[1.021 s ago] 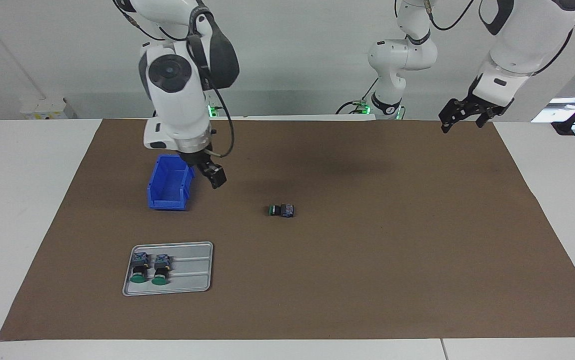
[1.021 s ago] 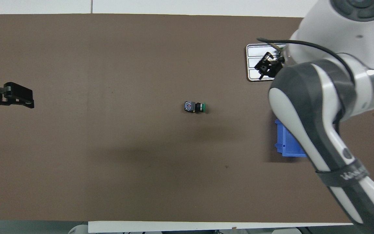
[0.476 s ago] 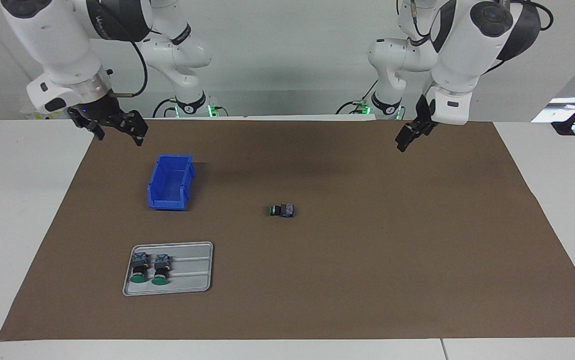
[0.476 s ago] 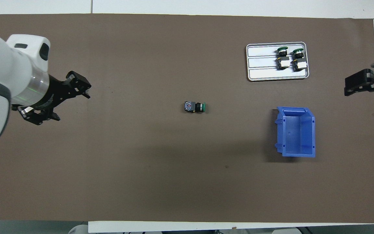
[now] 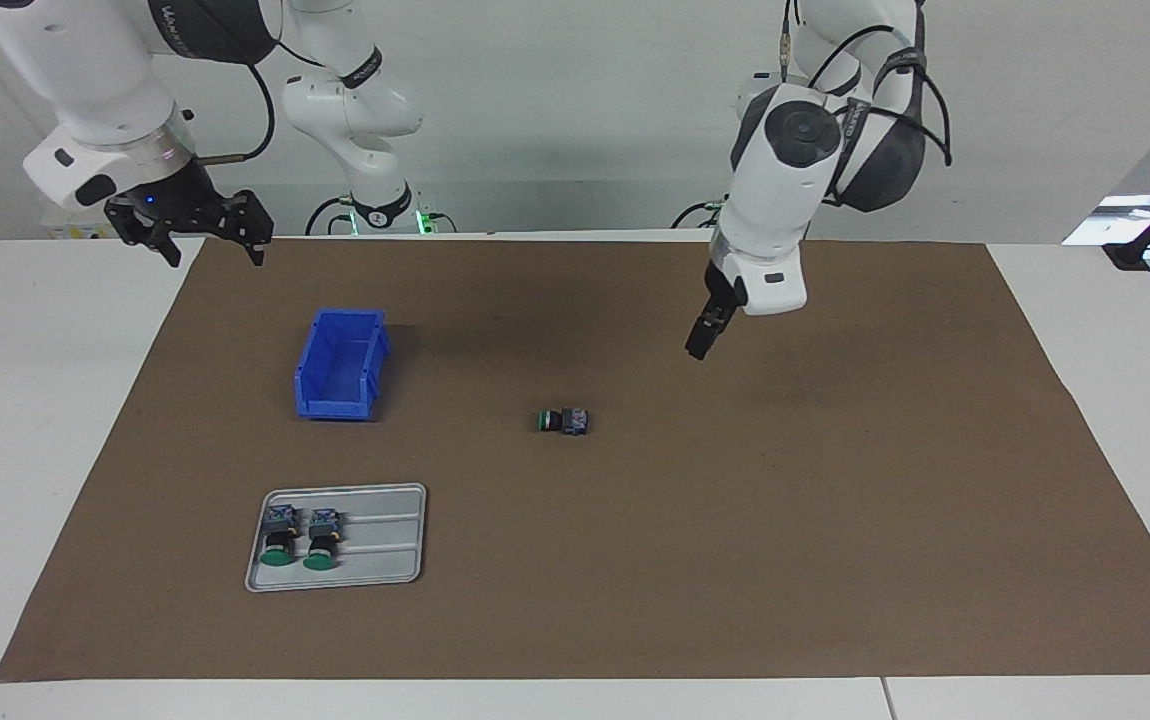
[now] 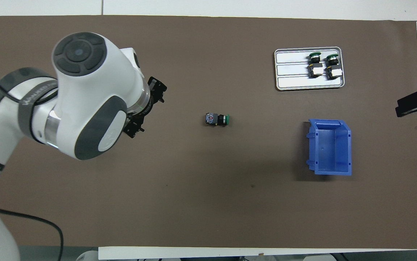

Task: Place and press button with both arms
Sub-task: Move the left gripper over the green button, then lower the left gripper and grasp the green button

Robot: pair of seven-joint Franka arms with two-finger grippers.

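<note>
One button (image 5: 564,421) (image 6: 217,119) lies on its side in the middle of the brown mat, green cap pointing toward the right arm's end. My left gripper (image 5: 697,345) (image 6: 152,108) hangs open over the mat, toward the left arm's end from that button and clear of it. Over the mat's edge at the right arm's end, my right gripper (image 5: 215,255) (image 6: 408,107) is raised and open, holding nothing. Two more buttons (image 5: 280,535) (image 5: 320,537) lie side by side in a grey tray (image 5: 385,540) (image 6: 292,69).
A blue bin (image 5: 340,363) (image 6: 330,146) stands on the mat toward the right arm's end, nearer to the robots than the tray. White table surface borders the brown mat (image 5: 735,560) on all sides.
The left arm swung in from its end of the table and came down toward the middle. The right arm lifted away from the bin and tray, out to the mat's edge. The button stayed put.
</note>
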